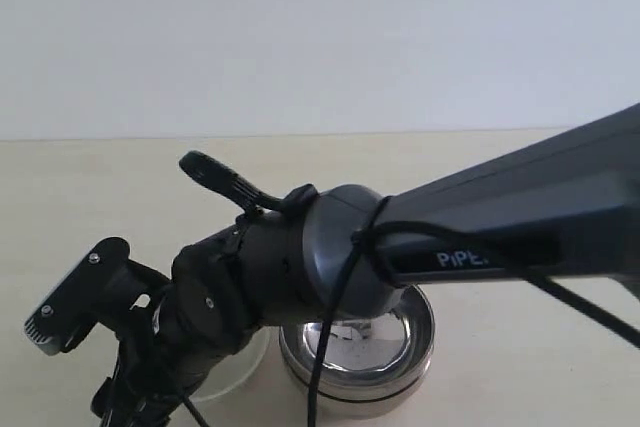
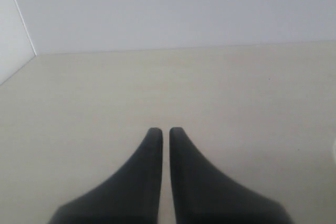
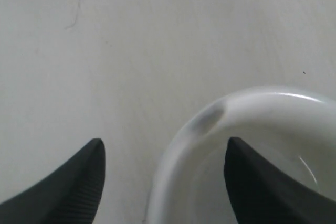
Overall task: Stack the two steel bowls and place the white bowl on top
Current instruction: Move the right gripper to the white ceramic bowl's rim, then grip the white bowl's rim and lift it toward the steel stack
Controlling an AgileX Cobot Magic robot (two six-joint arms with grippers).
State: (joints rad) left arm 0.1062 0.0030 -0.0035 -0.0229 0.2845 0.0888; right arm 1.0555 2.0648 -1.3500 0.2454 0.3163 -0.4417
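Right gripper (image 3: pixel 165 142): wide open, astride the rim of the white bowl (image 3: pixel 210 114), one finger (image 3: pixel 247 182) inside the bowl, the other outside over the bare table (image 3: pixel 105 51). No squeeze on the rim; contact impossible to tell. Right arm (image 1: pixel 500 217): stretched in from the right, wrist bent down just beside the steel bowl (image 1: pixel 400 347). Stacked or single, cannot tell. Left gripper (image 2: pixel 165 129): fingers all but together, nothing between them, over bare tabletop.

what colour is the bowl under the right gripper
Glossy off-white, no pattern: the white bowl shows best in the right wrist view.
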